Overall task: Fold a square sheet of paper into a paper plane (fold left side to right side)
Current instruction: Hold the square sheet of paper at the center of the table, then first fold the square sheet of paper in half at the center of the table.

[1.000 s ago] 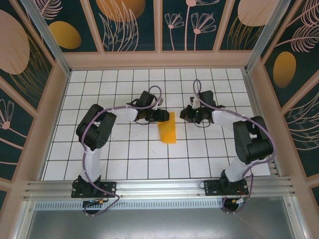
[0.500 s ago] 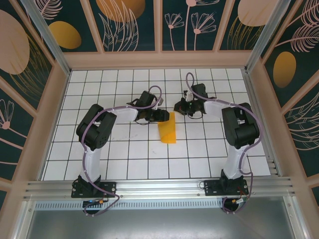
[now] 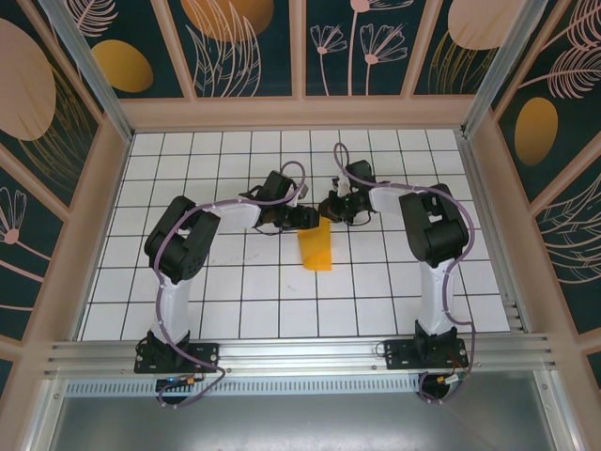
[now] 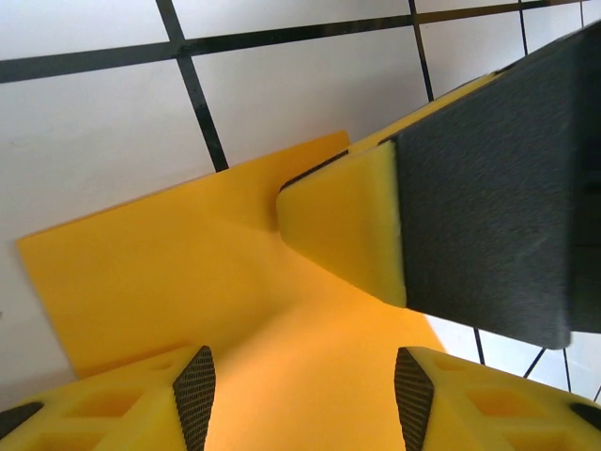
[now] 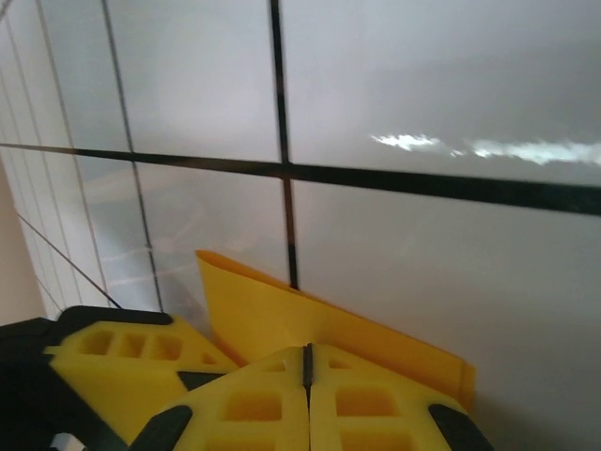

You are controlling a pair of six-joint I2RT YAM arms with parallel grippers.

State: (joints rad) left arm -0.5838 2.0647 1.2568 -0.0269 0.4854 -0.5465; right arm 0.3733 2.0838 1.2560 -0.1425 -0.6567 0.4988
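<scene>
Folded paper (image 3: 316, 246) met at its top end by both grippers.

The paper is seen lying flat near the middle of the tiled table (image 3: 235, 301), as a narrow strip running from 12 to 6 o'clock. The left gripper (image 3: 306, 219) is found at the strip's 11 o'clock corner, its fingers (image 4: 194, 411) parted and grasping nothing, with the sheet spread beneath them. The right gripper (image 3: 329, 208) is found at the 12 o'clock edge, its fingers (image 5: 272, 404) clenched together on nothing. Its tip (image 4: 343, 225) is seen over the sheet's far edge, but whether it touches cannot be told.
</scene>
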